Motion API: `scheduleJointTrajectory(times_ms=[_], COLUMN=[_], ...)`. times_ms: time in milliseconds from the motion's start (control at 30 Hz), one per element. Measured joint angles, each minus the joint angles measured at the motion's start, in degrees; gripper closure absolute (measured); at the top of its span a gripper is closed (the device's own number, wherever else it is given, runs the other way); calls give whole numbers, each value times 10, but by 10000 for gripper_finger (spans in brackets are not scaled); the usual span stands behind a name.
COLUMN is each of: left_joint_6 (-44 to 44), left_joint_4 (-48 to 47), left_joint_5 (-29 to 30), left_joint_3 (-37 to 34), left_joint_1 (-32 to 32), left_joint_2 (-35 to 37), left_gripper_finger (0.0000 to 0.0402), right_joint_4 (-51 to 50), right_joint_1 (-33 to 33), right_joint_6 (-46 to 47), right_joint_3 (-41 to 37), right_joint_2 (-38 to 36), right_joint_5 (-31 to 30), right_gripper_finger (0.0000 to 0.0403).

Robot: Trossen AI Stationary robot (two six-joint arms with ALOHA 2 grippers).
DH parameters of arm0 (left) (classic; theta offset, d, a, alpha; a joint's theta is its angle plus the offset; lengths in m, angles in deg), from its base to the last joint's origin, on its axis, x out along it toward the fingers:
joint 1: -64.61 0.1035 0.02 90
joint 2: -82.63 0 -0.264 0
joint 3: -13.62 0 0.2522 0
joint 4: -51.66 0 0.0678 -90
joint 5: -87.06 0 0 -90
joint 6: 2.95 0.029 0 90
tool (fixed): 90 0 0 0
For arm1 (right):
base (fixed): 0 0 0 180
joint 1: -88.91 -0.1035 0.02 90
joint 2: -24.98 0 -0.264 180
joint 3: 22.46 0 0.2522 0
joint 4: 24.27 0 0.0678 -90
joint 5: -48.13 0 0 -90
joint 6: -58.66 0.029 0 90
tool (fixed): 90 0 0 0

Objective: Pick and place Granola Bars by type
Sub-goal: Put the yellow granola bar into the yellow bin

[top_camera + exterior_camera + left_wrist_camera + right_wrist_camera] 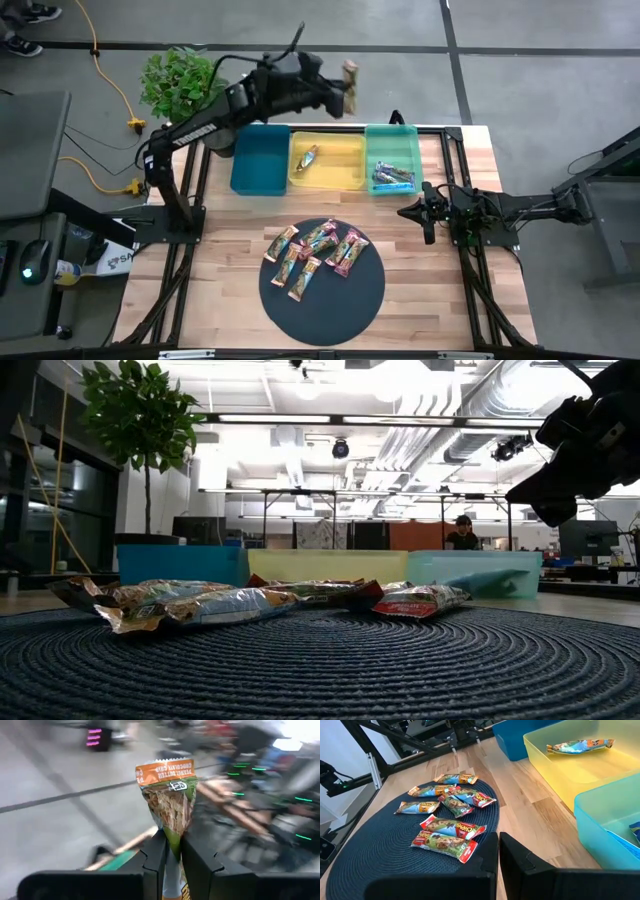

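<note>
Your left wrist view shows the room behind the orange-green bar (168,795) only as blur, and the bar's lower part shows between the left gripper's (170,857) fingers. In your low view the mat (400,670) runs off the edge at 6 o'clock, and the green tray's wall shows its contents only as a blue shape. In your right wrist view the green tray (607,815) is cut off at 3 o'clock.

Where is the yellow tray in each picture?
High view: yellow tray at the table's far edge, middle of three trays.
Low view: tray behind the bars, centre.
Left wrist view: not seen.
Right wrist view: tray upper right.
Shared landmark: the dark round mat.
</note>
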Motion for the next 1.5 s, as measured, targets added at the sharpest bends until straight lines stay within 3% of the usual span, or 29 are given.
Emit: scheduleJointTrajectory(times_ms=[167, 533, 1100, 1500], left_joint_6=[-43, -40, -125, -173], left_joint_4=[-89, -244, -259, -280], left_joint_5=[61, 23, -57, -60], left_joint_3=[0, 0, 0, 0], left_joint_1=[31, 61, 62, 66], left_joint_2=[-5, -89, -247, -312], left_gripper_finger=[348, 348, 348, 348], right_joint_4=[0, 0, 0, 0], right_joint_1=[0, 0, 0, 0], right_joint_6=[0, 0, 0, 0], right_joint_3=[0, 0, 0, 0], right_joint_2=[0, 0, 0, 0], right_joint_5=[0, 0, 0, 0], right_gripper_finger=[402, 402, 402, 402])
